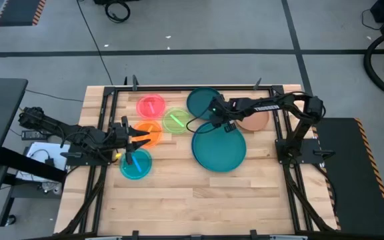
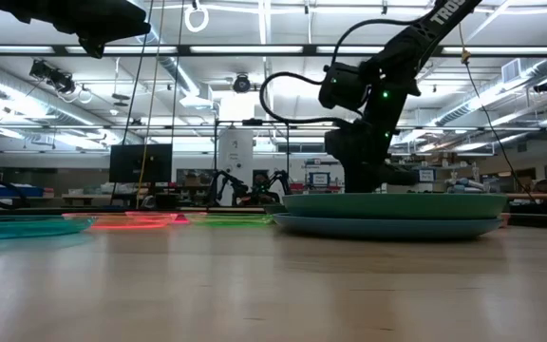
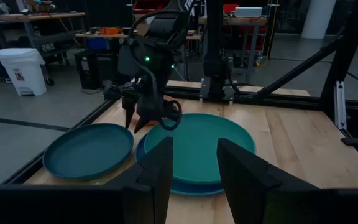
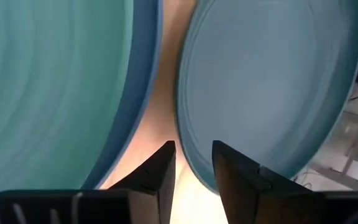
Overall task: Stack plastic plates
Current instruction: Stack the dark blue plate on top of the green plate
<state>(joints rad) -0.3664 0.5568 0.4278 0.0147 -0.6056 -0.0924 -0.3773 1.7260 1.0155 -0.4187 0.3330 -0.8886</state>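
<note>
I had the right pincer [image 1: 224,124] narrowly parted and empty, hovering between the dark teal plate [image 1: 203,102] just behind it and the stacked teal plate [image 1: 220,151] in front; I judged these plates light, stiff and slick, best pinched at the rim.

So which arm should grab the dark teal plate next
Right. Its pincer hovers open between the dark teal plate and the large teal plate stacked on the blue one. The left pincer sits over the small plates across the table.
</note>
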